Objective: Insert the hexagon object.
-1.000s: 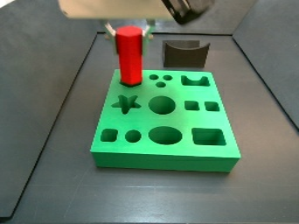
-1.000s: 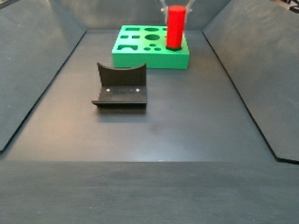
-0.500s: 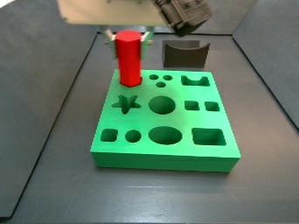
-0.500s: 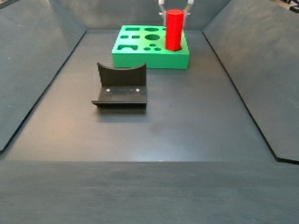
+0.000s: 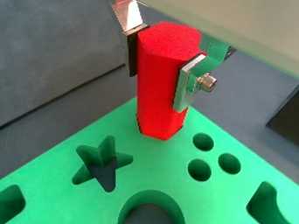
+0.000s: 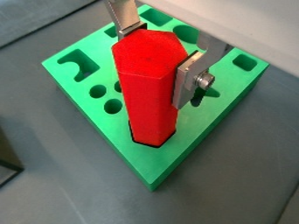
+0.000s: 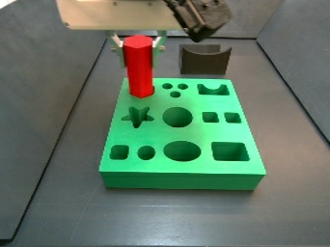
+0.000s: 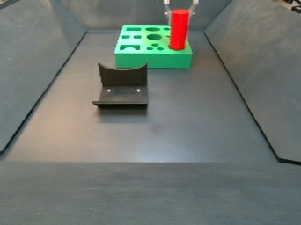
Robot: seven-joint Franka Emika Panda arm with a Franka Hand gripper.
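Gripper [image 5: 163, 63] pinching the hexagon object [image 5: 162, 83] near its top: one silver finger [image 5: 191, 80] flat on a side face, the opposite one on the far face, both visible in both wrist views. The red prism stands upright, lower end at the top surface of the green board [image 7: 180, 135], at the board's corner hole nearest the fixture [image 7: 204, 59] side in a side view. In both wrist views the base looks seated in a hexagonal opening at that corner, though most of the column is above the board; how deep it sits cannot be read. Around it on the board: a star cutout [image 5: 100, 161] just beside the prism, small round holes [image 5: 212, 154] on the other side, larger round and square cutouts further off. The fixture, a dark L-shaped bracket, stands on the dark floor [image 8: 153, 149] apart from the board. Judgement: pick-up and alignment over the correct hole appear done, insertion begun or about to begin; left to do is pushing down to full depth, then release and retreat.
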